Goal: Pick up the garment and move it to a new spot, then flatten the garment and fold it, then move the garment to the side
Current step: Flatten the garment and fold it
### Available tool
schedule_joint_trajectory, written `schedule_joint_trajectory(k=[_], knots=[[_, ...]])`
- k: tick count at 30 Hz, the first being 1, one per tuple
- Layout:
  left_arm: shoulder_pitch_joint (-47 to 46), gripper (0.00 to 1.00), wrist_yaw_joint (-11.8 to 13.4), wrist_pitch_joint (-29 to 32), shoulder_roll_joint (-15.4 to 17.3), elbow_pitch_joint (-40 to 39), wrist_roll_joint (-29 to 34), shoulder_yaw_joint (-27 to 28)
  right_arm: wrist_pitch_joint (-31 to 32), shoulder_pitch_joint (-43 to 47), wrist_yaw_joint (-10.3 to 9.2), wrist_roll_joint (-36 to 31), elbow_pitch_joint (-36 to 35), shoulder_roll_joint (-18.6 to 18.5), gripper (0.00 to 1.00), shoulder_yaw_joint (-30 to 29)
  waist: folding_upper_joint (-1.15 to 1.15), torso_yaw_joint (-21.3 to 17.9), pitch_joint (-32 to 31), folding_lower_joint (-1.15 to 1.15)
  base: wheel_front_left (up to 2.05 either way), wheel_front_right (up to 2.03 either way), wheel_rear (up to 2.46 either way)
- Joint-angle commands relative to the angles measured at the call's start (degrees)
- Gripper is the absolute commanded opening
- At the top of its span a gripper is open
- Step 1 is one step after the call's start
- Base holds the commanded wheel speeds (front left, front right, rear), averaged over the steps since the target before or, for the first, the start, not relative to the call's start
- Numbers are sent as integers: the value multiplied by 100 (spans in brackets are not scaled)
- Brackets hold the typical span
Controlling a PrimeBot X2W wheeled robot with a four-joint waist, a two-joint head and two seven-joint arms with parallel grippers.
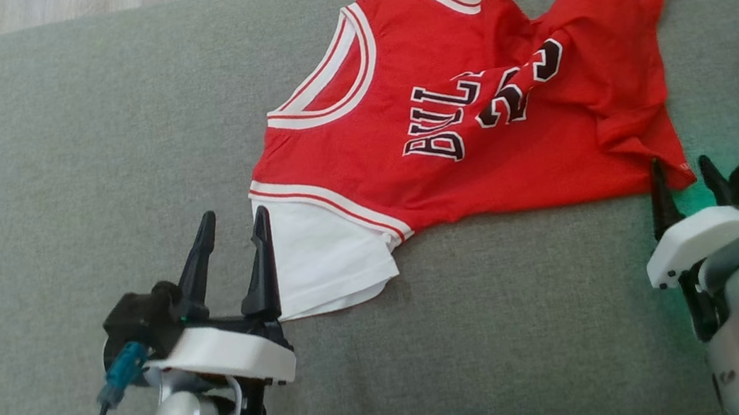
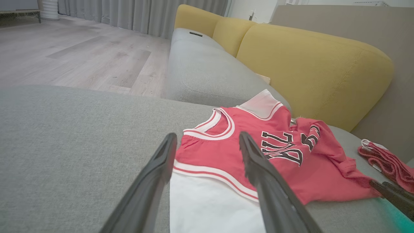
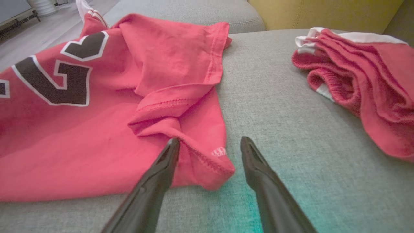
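Our left gripper (image 1: 233, 215) stands with its fingers apart in the head view, tips just beside the white panel (image 1: 319, 257) of the jersey (image 1: 472, 122), which lies rumpled across the grey cushion (image 1: 50, 171). Our right gripper (image 1: 679, 165) sits at the hem corner, fingers also parted. We judge the step to be the flattening, so each grip should pinch cloth alone, not the cushion beneath, and the right should shut first, alone, to pull the hem corner out flat

In the left wrist view the white panel's edge lies between our fingers with the striped trim just ahead; we would reach a little deeper before closing

In the right wrist view the hem corner (image 3: 210, 161) lies between the parted fingers, the left one touching a fold. A second red garment (image 3: 365, 81) lies well apart, and we should leave it alone
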Motion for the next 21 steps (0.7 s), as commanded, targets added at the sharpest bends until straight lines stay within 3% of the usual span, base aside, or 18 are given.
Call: schedule_joint_trajectory(k=[1,10,21], knots=[[-219,100,-8,-45,34,-165,28,142,-88,-185,39,2,-88,-18,0,136,0,-17,-17,0,0,0,0],[-113,100,16,-45,34,-103,13,169,-352,-142,39,519,-97,-18,0,304,0,-212,-239,0,0,0,0],[107,100,48,-45,34,-120,-26,204,38,864,39,1411,-1290,-18,0,598,0,-522,-505,0,0,0,0]])
